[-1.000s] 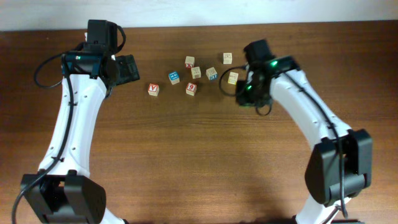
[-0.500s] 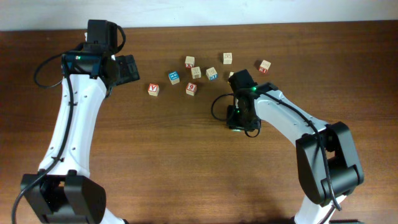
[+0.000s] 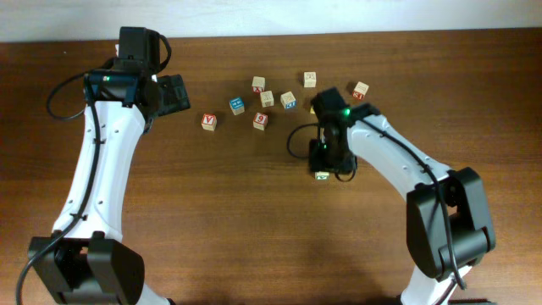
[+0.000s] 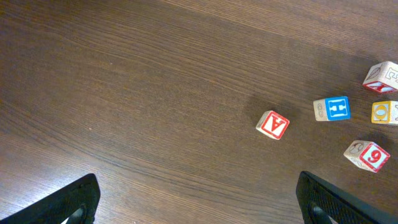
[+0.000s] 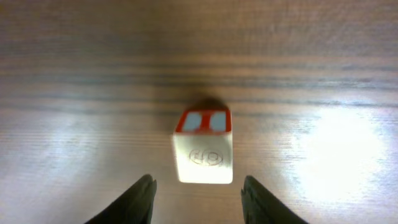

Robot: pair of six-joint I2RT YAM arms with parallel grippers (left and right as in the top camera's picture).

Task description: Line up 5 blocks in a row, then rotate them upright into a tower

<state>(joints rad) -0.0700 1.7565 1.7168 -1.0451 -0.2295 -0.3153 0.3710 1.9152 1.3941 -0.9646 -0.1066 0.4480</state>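
Note:
Several light-wood blocks lie at the table's far middle: a blue-faced one [image 3: 237, 105] [image 4: 332, 108], a red "9" one [image 3: 260, 120] [image 4: 368, 155] and a blue-marked one [image 3: 289, 100]. One more block [image 3: 322, 175] [image 5: 203, 149] rests alone on the table nearer the front. My right gripper [image 3: 323, 163] [image 5: 199, 200] is open just behind it, its fingertips [image 5: 142, 198] apart from the block's sides. Far left of the cluster, my left gripper [image 3: 174, 93] [image 4: 199, 208] is wide open over bare wood with nothing between its fingers [image 4: 69, 202].
A red "A" cube [image 3: 208, 122] [image 4: 272, 124] lies left of the cluster. Pale cubes [image 3: 258, 83] [image 3: 310, 79] and one with red marks [image 3: 362, 90] sit along the far side. A yellow-marked cube [image 4: 385, 112] shows at the left wrist view's right edge.
My right gripper has carried a block from the cluster's right end toward the front, set it on the table and spread its jaws. The left arm has not moved.

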